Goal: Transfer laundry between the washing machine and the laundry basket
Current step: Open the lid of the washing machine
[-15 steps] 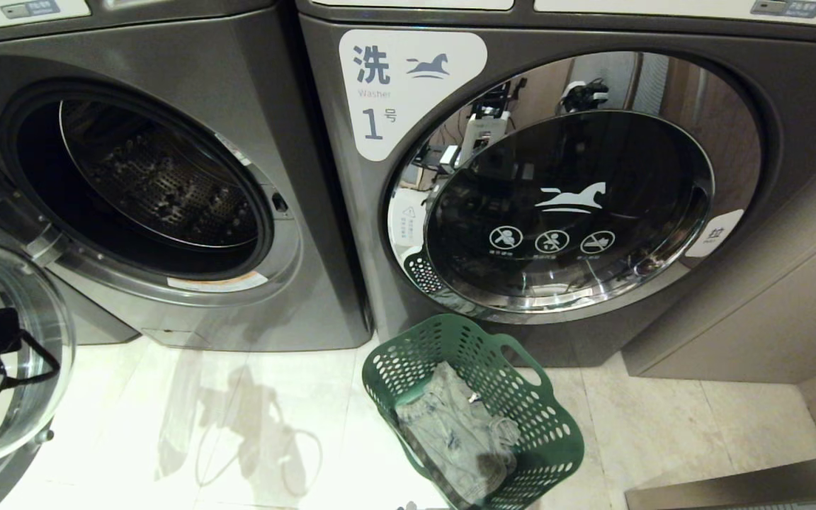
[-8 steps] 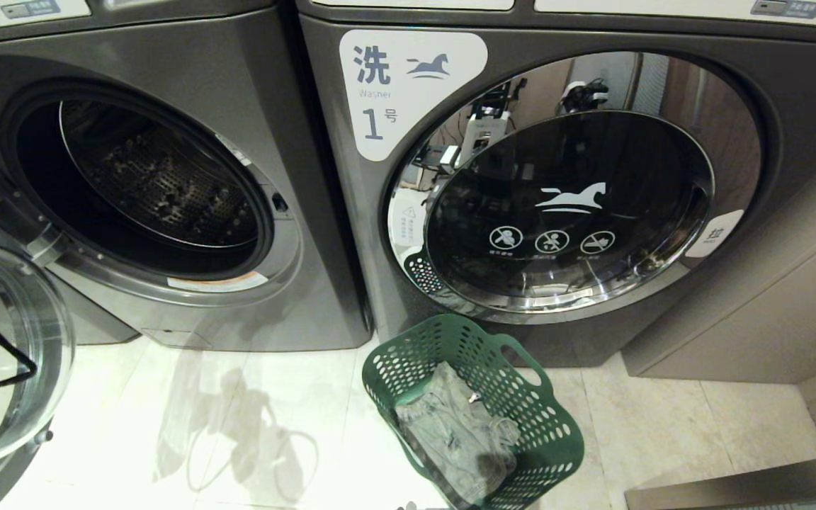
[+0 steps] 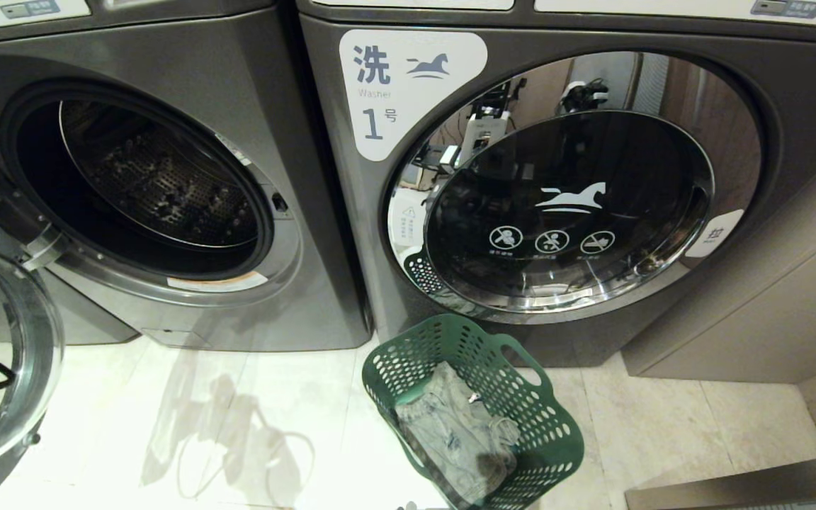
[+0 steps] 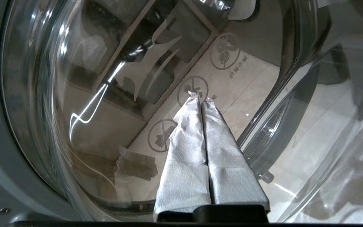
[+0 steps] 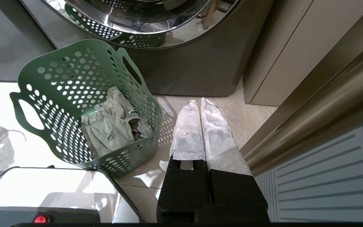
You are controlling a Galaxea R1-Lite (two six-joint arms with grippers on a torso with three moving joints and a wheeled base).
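Note:
The washing machine (image 3: 167,106) on the left stands open, its drum (image 3: 153,184) dark and bare. Its glass door (image 3: 32,333) hangs swung out at the lower left. In the left wrist view my left gripper (image 4: 200,98) is shut and empty, its white-wrapped fingertips right at the door's glass (image 4: 74,94). The laundry (image 3: 450,425), a faded denim garment, lies in the green laundry basket (image 3: 387,368) on the floor before the other machine. My right gripper (image 5: 198,102) is shut and empty, low over the floor beside the laundry basket (image 5: 74,63) and apart from the laundry (image 5: 112,126).
A like machine labelled 1 (image 3: 394,85) with its door shut stands behind the basket. A beige cabinet (image 3: 769,304) closes off the right side. A metal rail (image 5: 326,104) runs close by the right gripper. The robot's base (image 5: 43,189) sits near the basket.
The left arm has slid leftward, almost out of the head view, and the open glass door has swung a little further left with it. Basket, laundry and right arm have stayed still.

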